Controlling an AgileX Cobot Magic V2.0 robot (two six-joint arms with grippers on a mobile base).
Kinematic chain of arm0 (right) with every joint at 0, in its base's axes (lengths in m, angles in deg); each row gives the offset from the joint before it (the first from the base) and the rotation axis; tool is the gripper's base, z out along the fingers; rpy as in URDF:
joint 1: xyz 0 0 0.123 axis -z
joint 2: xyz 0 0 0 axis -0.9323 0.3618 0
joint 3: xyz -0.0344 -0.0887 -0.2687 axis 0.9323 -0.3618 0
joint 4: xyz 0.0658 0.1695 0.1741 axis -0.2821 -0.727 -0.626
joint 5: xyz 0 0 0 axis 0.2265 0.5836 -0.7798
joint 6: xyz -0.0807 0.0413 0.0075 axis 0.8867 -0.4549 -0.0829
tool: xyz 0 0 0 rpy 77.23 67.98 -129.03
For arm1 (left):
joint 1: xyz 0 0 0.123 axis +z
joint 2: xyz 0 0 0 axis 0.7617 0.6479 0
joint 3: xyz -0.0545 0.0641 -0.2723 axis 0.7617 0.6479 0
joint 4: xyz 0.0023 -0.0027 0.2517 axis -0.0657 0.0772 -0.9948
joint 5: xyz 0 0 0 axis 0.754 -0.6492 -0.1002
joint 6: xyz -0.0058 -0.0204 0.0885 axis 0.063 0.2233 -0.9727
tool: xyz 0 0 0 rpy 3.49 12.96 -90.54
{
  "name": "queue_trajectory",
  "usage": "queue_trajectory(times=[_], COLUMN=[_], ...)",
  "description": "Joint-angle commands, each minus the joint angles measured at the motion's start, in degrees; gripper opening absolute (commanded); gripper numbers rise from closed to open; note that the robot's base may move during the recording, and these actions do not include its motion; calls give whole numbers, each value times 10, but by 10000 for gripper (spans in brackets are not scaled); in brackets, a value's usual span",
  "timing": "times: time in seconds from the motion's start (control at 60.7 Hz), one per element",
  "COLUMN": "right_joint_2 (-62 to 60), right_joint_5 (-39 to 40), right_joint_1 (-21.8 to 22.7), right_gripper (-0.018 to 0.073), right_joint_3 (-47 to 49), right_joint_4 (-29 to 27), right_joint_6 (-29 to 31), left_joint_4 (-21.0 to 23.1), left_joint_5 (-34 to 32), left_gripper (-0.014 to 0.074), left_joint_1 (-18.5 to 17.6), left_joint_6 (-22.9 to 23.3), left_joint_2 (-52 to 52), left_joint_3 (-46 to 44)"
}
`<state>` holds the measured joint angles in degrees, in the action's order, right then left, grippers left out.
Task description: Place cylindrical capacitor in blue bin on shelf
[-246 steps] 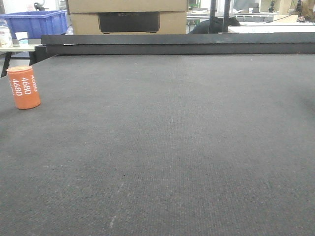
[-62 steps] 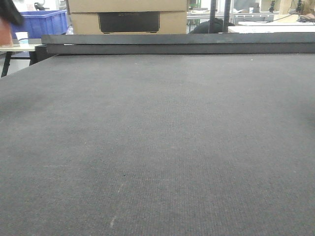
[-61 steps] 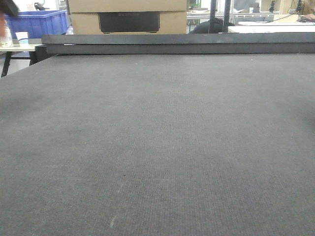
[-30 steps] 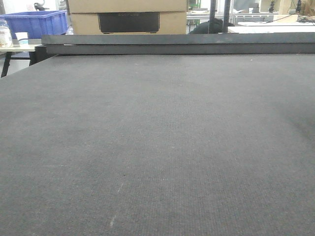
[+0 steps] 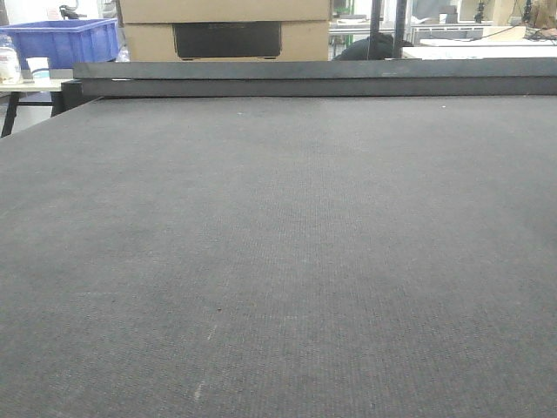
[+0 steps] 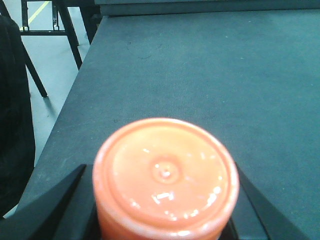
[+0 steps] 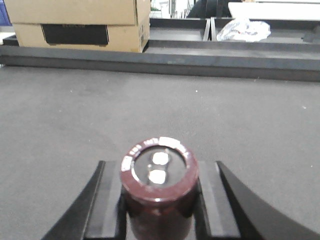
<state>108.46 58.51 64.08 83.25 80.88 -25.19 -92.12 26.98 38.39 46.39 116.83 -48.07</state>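
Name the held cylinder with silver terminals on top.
The dark brown cylinder in the right gripper; the orange cylinder in the left gripper has a smooth top.

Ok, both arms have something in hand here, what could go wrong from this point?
1. Mix-up: the left gripper holds the orange can and the right gripper holds a dark cylinder; the wrong one could be delivered.
2. Slip: only the can's glossy top shows, so grip depth is unclear; it might slide out in transit.
3. The can hangs near the table edge, so a drop could land on the floor.
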Motion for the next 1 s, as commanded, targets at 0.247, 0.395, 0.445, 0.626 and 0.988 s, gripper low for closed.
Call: queue_trajectory(times=[0.247, 0.395, 0.445, 0.626, 0.988], right_joint_2=[-5, -5, -5, -5, -5], right_joint_5=[9, 9, 9, 9, 9], right_joint_1=[0, 0, 0, 0, 0], right_gripper=[-158, -158, -158, -158, -158], right_joint_3=[-2, -2, -2, -2, -2], right_joint_4=[6, 6, 6, 6, 6], right_joint_6=[3, 3, 3, 3, 3], left_joint_4=[-1, -1, -1, -1, -1], left_joint_5=[-16, -16, -16, -16, -16], left_gripper=[-111, -111, -111, -111, -111], left_joint_1=[2, 2, 2, 2, 2], left_joint_6=[0, 0, 0, 0, 0], left_joint_2=[-3, -3, -3, -3, -3], left_joint_3=[1, 1, 1, 1, 1])
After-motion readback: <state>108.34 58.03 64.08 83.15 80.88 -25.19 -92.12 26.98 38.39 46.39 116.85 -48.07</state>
